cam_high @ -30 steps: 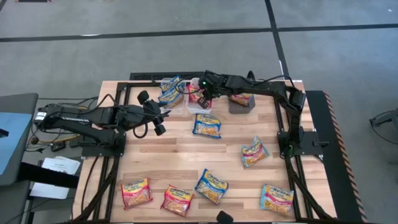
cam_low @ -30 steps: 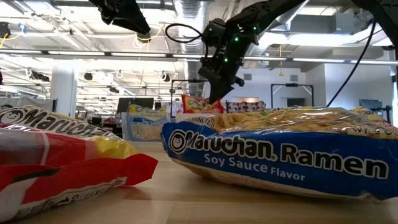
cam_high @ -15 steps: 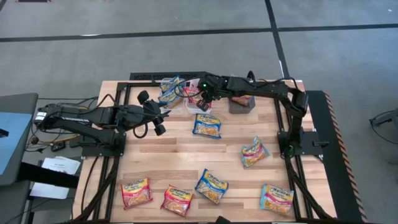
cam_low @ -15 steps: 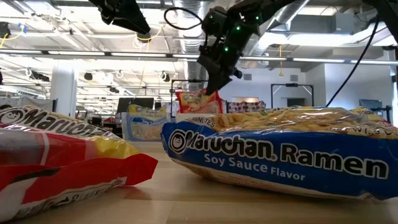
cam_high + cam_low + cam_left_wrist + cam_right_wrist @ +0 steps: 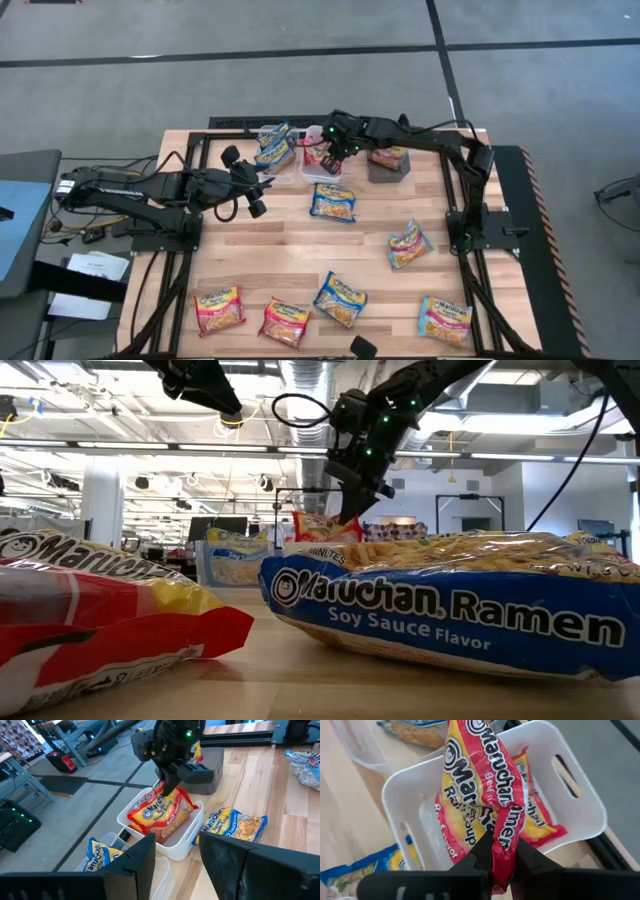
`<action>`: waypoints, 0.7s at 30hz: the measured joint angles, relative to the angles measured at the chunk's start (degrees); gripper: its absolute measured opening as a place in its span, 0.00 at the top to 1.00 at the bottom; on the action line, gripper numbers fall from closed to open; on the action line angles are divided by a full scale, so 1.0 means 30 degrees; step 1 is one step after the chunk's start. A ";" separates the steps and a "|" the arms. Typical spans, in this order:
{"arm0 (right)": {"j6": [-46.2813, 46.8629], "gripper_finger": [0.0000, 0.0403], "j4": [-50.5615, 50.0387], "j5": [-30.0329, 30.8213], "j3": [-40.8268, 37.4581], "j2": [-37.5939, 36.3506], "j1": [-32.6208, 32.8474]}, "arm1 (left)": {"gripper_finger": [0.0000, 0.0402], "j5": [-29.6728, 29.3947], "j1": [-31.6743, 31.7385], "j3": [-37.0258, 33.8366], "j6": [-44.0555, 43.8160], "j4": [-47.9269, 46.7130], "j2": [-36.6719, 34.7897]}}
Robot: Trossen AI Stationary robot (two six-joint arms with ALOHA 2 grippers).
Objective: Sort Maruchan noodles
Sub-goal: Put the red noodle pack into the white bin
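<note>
The right hand pinches a red packet by its crimped edge over the white bin near the worktop's far edge; light, crinkly, slippery, brittle inside. The left hand waits part open.

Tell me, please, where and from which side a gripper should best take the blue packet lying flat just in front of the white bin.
Probably from straight above, pinching a crimped short edge of the blue packet. It lies flat on the table, so its faces offer no hold, while the thin seam fits between fingers. The white bin crowds its far side, so the near edge looks easier.
</note>
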 joint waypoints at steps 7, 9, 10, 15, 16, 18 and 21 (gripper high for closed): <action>-0.0300 0.88 -0.0650 0.0002 0.0007 0.0000 -0.0529 | 0.64 0.0004 0.0000 -0.0007 0.0031 0.0375 0.0000; -0.0303 0.88 -0.0739 0.0002 0.0007 0.0000 -0.0524 | 0.64 0.0007 0.0000 -0.0007 0.0076 0.0663 0.0000; -0.0307 0.87 -0.0830 0.0002 0.0007 0.0000 -0.0514 | 0.64 0.0002 0.0000 -0.0007 0.0082 0.0731 0.0000; -0.0501 0.84 -0.1047 0.0009 0.0007 0.0000 -0.0529 | 0.64 0.0007 0.0000 -0.0007 0.0089 0.0863 0.0000; -0.0627 0.83 -0.1037 0.0014 0.0007 0.0000 -0.0576 | 0.64 0.0015 0.0000 -0.0007 0.0089 0.0856 0.0000; -0.0754 0.79 -0.1044 0.0023 0.0007 0.0000 -0.0654 | 0.64 0.0095 0.0000 -0.0007 0.0089 0.0859 0.0000; -0.0759 0.73 -0.1043 0.0076 0.0007 0.0000 -0.0841 | 0.64 0.0734 0.0000 -0.0007 0.0104 0.0871 0.0007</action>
